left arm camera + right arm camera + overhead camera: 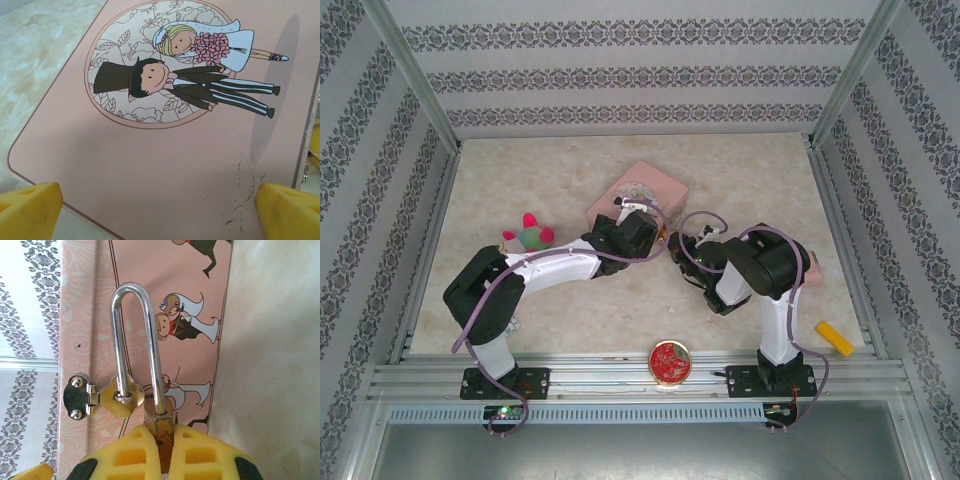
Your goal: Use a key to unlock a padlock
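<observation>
Right wrist | right gripper (165, 450) clamped on padlock (159, 421), hooked through pink tin box (95, 315) hasp (120, 399) | left gripper (160, 207) spread wide over box

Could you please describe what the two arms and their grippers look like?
The left arm and right arm have white links, bulky black joints and a purple cable looping alongside, on black base plates. The left gripper and right gripper have yellow fingers; the right's show moulded rectangular pockets.

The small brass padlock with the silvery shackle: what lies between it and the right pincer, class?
Nothing: the right wrist view shows the right pincer shut directly on the small brass padlock, leaving no gap.
</observation>
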Controlling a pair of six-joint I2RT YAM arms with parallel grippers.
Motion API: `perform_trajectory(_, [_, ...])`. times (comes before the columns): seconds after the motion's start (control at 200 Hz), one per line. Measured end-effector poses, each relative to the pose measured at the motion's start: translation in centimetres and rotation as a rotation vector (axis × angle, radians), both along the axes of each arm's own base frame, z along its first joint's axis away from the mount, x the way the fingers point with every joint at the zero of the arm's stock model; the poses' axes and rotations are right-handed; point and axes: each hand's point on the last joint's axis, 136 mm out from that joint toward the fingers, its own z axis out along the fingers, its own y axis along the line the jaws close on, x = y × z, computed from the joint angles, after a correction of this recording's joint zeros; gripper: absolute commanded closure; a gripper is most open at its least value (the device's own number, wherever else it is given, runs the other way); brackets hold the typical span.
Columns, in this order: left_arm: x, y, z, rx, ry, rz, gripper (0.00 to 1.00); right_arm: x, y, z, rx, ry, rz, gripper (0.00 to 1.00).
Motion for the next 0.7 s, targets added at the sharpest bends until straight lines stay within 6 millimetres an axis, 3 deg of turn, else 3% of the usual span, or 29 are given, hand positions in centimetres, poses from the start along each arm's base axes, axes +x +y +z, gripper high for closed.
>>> perform_trajectory(0.7, [-0.04, -0.04, -0.06, -0.002, 0.002, -0.002, 0.02, 0.22, -0.62, 0.02, 0.015, 0.011, -0.022, 1.00])
